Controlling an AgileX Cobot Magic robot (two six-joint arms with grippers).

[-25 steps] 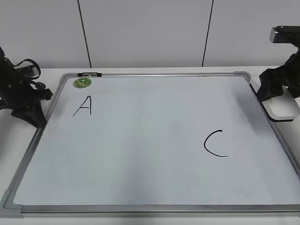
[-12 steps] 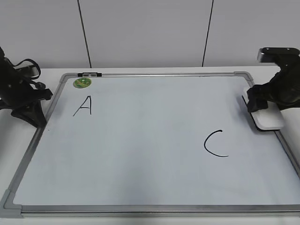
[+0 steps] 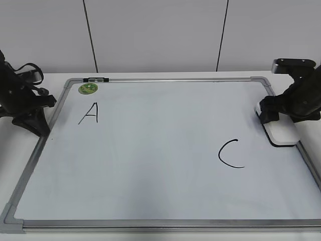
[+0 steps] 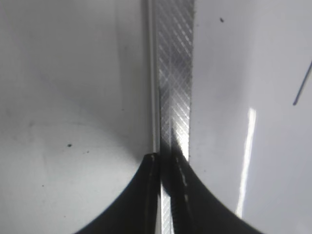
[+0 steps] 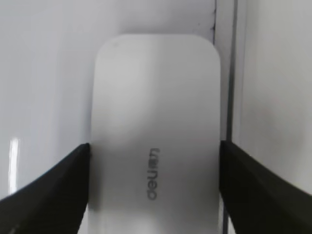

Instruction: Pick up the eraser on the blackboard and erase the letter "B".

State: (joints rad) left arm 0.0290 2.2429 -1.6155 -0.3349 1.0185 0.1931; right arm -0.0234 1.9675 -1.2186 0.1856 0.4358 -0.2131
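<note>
The white eraser [image 3: 283, 132] lies low at the blackboard's [image 3: 160, 170] right edge, right of the black "C" [image 3: 230, 154]. My right gripper [image 3: 275, 116] is opening around it; in the right wrist view the two fingers are at both long sides of the eraser [image 5: 156, 112], grey lettering up, with the gripper [image 5: 155, 185] beside the silver frame [image 5: 227, 73]. No "B" shows on the board; only the black "A" [image 3: 89, 113] and the "C" show. My left gripper [image 3: 41, 129] is shut and empty over the board's left frame [image 4: 175, 73], fingertips together [image 4: 165, 158].
A small round green magnet [image 3: 88, 89] sits at the board's top left corner, and a dark clip [image 3: 96, 80] is on the top frame. The board lies on a white table [image 3: 30, 155] against a white wall.
My right gripper has carried the eraser left and down, from beyond the board's right frame onto the board's right edge. The left arm has not moved.
</note>
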